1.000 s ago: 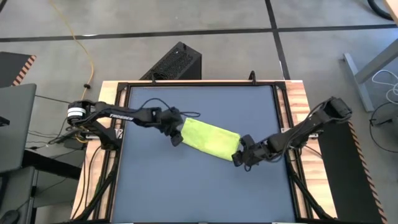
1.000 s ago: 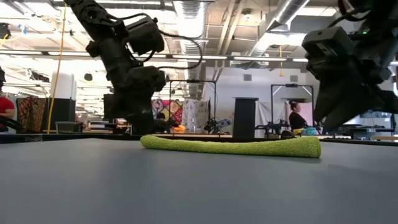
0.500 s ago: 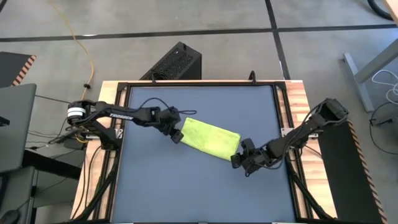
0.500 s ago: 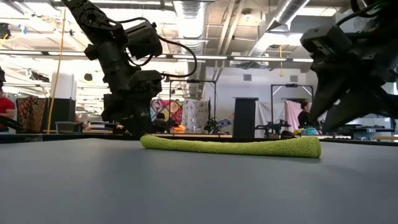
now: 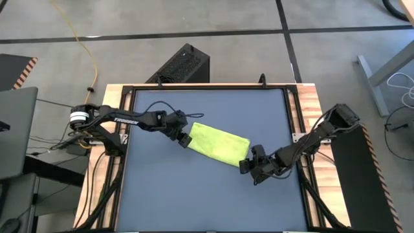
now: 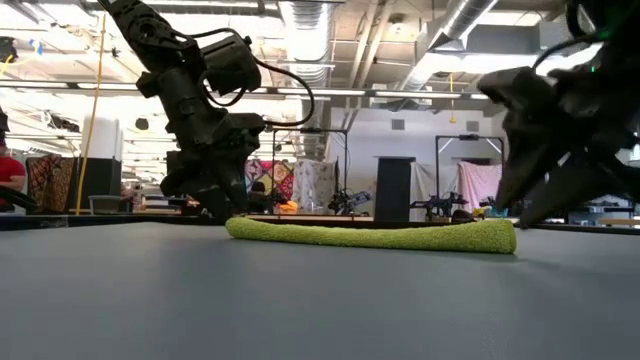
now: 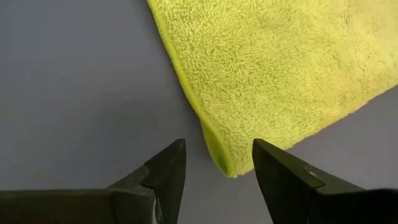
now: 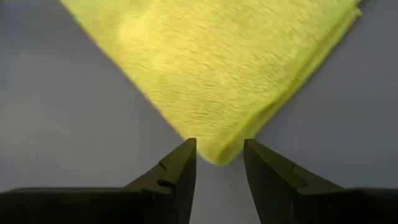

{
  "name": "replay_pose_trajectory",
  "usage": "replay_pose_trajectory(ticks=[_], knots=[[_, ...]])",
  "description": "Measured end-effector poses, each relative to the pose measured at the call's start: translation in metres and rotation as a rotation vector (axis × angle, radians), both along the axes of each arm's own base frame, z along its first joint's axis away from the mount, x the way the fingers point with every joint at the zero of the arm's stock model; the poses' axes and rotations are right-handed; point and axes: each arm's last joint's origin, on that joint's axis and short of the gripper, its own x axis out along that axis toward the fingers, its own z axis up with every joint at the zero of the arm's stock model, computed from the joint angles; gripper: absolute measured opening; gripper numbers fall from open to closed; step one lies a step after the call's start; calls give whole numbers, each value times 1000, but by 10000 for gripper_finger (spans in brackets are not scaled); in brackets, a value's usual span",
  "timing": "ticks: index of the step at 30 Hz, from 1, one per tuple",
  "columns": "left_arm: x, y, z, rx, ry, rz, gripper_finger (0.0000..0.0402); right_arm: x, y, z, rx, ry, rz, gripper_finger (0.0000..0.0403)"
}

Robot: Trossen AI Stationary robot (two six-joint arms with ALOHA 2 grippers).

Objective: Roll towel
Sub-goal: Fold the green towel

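Note:
The towel is a lime-green cloth folded into a narrow rectangle. It lies flat and slantwise on the blue-grey table, running from left-far to right-near. My left gripper is open at the towel's left end, with one fingertip on either side of a corner there. My right gripper is open at the towel's right end and straddles the near corner in the same way. In the low view the towel is a low flat strip, and both arms come down at its ends.
Wooden rails frame the table on the left and right. A black box stands on the floor past the far edge. There is bare table surface near and far of the towel. In the low view a person shows in the room behind.
My right gripper has sunk a little toward the table and the near edge, rolling its wrist, and now straddles the towel's right corner. My left gripper has rolled about its own axis without shifting. The towel has stayed where it was.

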Motion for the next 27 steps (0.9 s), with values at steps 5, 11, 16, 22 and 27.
replay_pose_trajectory(ticks=[5, 11, 16, 22, 27], knots=[[0, -1, 0, -7, 0, 8, 174, 2, 4, -10, 2, -1, -47, 160], [1, 0, -2, 6, 7, 19, 174, 3, 8, -10, -7, -42, -58, 160], [8, 0, -14, -40, -5, -11, 174, 5, 9, -8, 0, -75, -61, 160], [11, 1, -14, -46, -35, -16, 173, 6, 8, -7, 1, -85, -65, 149], [11, 1, -14, -43, -35, -22, 149, 7, 4, -8, -25, -67, -62, 116]])
